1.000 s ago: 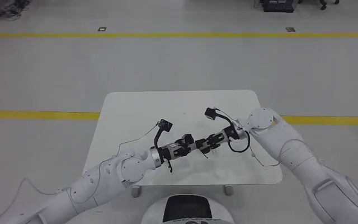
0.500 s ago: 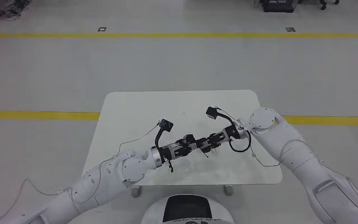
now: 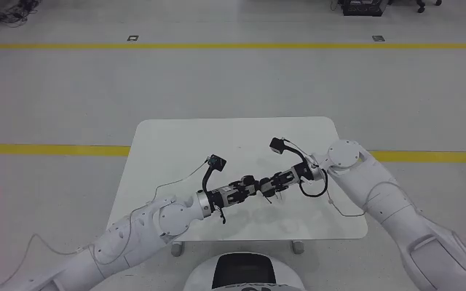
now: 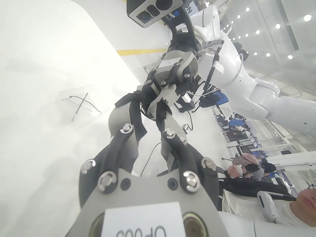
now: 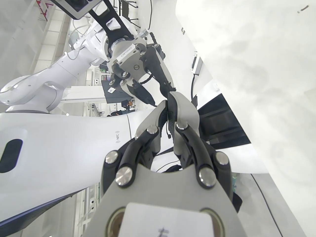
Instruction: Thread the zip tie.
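My two grippers meet tip to tip above the middle of the white table [image 3: 182, 145]. The right gripper [image 5: 170, 102] is shut on a thin black ridged zip tie [image 5: 168, 124], which runs down between its fingers and hangs a little below them. The left gripper [image 4: 143, 107] faces it with its black-wrapped fingers [image 4: 134, 114] a small way apart. The right gripper's tips [image 4: 148, 97] sit at that gap. In the top view the left gripper [image 3: 253, 186] and right gripper [image 3: 264, 185] touch end to end. Where the tie's tip lies between them is hidden.
A clear flat sheet [image 4: 96, 99] lies on the table beside the grippers, with thin black ties [image 4: 81, 103] crossed on it. The table's rounded far corner [image 4: 81, 8] and the floor with a yellow line [image 3: 65, 150] lie beyond.
Both grippers have hardly moved and stay tip to tip. Nothing was let go or taken.
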You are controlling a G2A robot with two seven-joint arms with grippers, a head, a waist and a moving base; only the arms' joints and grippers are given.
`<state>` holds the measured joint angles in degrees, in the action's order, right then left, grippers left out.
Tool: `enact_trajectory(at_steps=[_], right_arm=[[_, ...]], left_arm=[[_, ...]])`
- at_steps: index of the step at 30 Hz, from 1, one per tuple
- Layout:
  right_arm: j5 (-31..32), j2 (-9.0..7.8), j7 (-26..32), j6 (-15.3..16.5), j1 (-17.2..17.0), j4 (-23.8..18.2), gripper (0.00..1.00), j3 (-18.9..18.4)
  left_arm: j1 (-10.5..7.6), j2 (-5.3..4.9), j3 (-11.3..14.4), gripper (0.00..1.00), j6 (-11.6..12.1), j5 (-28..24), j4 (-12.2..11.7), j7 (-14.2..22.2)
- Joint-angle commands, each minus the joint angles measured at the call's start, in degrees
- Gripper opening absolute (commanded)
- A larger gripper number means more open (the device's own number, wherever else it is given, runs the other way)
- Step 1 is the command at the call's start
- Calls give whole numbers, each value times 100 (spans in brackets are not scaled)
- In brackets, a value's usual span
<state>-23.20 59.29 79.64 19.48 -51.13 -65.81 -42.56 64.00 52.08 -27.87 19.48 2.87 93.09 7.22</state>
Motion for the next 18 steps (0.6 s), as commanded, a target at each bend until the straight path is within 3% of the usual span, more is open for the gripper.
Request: enact_trajectory(at_steps=[1,4,7,14,15,18], right_arm=[[6,2,0,0,-6,-3,0,-11],[11,6,0,0,-16,-4,0,-28],[11,10,0,0,-23,-4,0,-40],[1,18,0,0,-30,25,0,-46],[-6,19,0,0,-29,31,7,-46],[-17,19,0,0,-26,39,49,-42]], left_arm=[[4,7,-11,11,0,6,-1,17],[8,18,-28,12,0,12,-16,45],[14,31,-46,0,0,10,-34,61],[34,56,-87,0,0,30,-53,81],[38,59,-94,0,0,37,-50,82],[45,66,-105,0,0,52,-43,96]])
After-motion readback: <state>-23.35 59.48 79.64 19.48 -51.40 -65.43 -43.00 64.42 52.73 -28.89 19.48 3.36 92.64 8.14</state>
